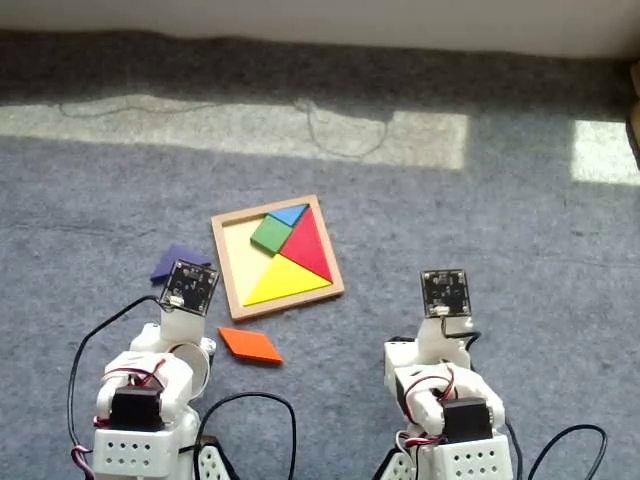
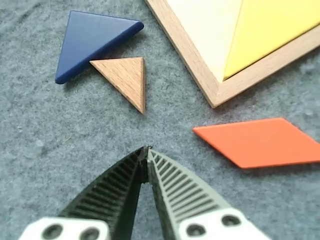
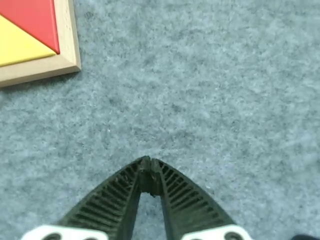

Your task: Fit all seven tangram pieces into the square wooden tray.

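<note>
The square wooden tray (image 1: pixel 228 222) lies mid-carpet and holds yellow (image 1: pixel 280 281), red (image 1: pixel 310 246), green (image 1: pixel 269 234) and blue (image 1: pixel 289 214) pieces; its left part is bare wood. Outside it, an orange parallelogram (image 1: pixel 250 345) lies near the tray's front corner and a dark blue triangle (image 1: pixel 176 258) to the tray's left. In the left wrist view the dark blue triangle (image 2: pixel 92 37) touches a small plain wooden triangle (image 2: pixel 127 77), with the orange parallelogram (image 2: pixel 260 142) beside the tray corner (image 2: pixel 215 95). My left gripper (image 2: pixel 146 152) is shut above the carpet. My right gripper (image 3: pixel 149 162) is shut, right of the tray (image 3: pixel 45 67).
Grey carpet covers the floor, with sunlit patches (image 1: pixel 250 130) and a thin cable (image 1: pixel 330 135) behind the tray. Both arm bases (image 1: pixel 150 410) (image 1: pixel 445 410) stand at the front edge with black cables. Open carpet stretches right of the tray.
</note>
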Controlling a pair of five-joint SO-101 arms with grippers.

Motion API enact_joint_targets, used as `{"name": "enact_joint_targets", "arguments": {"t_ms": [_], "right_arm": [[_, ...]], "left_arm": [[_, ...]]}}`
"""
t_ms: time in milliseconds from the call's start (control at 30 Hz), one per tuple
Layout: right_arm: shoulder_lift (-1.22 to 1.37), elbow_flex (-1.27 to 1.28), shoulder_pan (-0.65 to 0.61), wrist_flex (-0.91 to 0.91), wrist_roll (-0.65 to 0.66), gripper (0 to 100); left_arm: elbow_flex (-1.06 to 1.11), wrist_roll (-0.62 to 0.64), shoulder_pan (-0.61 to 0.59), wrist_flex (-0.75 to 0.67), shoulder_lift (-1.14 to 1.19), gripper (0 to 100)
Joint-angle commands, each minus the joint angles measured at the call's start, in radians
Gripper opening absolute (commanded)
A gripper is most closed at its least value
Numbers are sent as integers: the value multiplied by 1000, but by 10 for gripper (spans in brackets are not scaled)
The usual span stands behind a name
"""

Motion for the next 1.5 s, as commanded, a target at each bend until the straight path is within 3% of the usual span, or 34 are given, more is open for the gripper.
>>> {"name": "enact_joint_targets", "arguments": {"t_ms": [0,133,300,533,633,833,1000,1100,1267,1467], "right_arm": [[-7,153,12,4,-6,9],[-7,153,12,4,-6,9],[-7,153,12,4,-6,9],[-7,153,12,4,-6,9],[-7,153,12,4,-6,9],[-7,153,12,4,-6,9],[-7,153,12,4,-6,9],[-7,153,12,4,-6,9],[-7,153,12,4,-6,9],[-7,153,12,4,-6,9]], "left_arm": [[8,-8,8,0,-8,5],[-74,-28,5,0,-8,5],[-237,-365,-68,-2,-8,5],[-472,-377,-171,-6,12,5],[-575,-400,-176,11,153,5],[-779,-404,-176,49,618,17],[-857,-399,-177,84,921,208],[-860,-385,-177,75,1035,223],[-855,-186,-171,-41,1173,218],[-857,-57,-153,-180,1331,218]]}}
